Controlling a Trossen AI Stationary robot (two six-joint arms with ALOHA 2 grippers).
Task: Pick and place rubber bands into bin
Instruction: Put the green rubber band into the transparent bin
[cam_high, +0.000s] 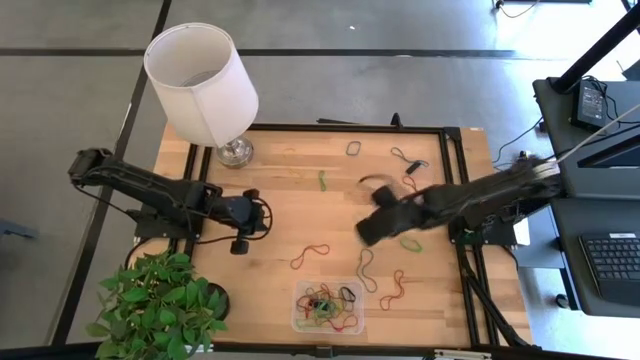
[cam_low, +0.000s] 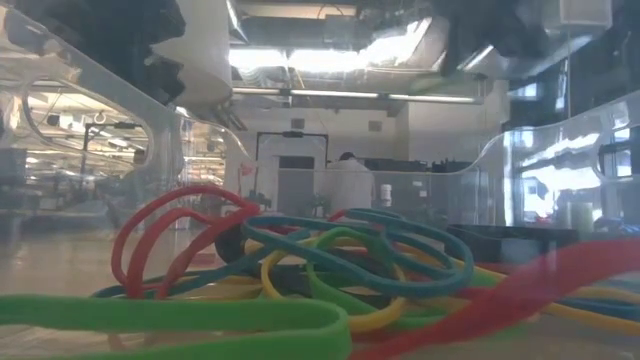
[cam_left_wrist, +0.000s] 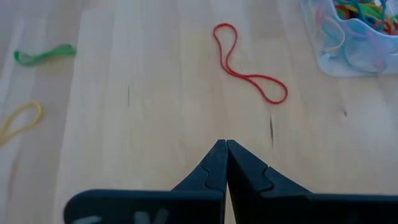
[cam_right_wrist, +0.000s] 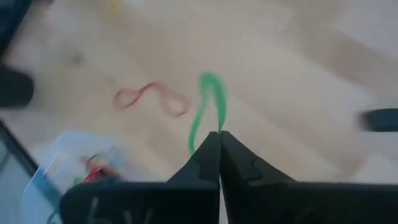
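Green rubber band (cam_right_wrist: 208, 109) pinched in the right gripper (cam_right_wrist: 219, 134), jaws clamped tight; clear bin (cam_high: 328, 306) sits at seven o'clock; left gripper (cam_left_wrist: 226, 144) closed, empty

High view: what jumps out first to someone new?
The big white lamp at the table's far left corner, then the clear bin at the near edge, heaped with tangled coloured rubber bands. The right gripper is shut on a green rubber band over mid-table; the left gripper waits shut near a loose red rubber band.
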